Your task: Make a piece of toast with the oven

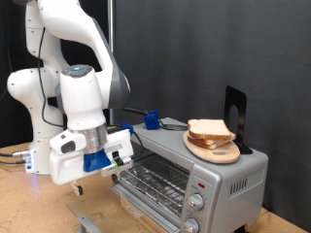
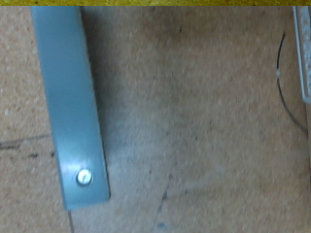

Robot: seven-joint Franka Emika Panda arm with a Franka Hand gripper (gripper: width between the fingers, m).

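Note:
The silver toaster oven (image 1: pixel 228 180) stands at the exterior view's right. Its front is open and the wire rack (image 1: pixel 155 180) shows. Two alike slices of pale bread (image 1: pixel 209 131) lie stacked on a round wooden plate (image 1: pixel 216 152) on top of the oven. My gripper (image 1: pixel 80 186) hangs low over the tabletop, left of the oven's open front, with nothing seen in it. The wrist view shows no fingers, only a grey-blue flat bar (image 2: pixel 70 107) with a screw (image 2: pixel 85 177) lying over the wooden surface.
A black upright object (image 1: pixel 236 112) stands behind the plate on the oven. A blue part (image 1: pixel 151 119) sits at the oven's back left corner. Two round knobs (image 1: pixel 198 203) are on the oven's front. A grey piece (image 1: pixel 87 225) lies at the exterior view's bottom edge.

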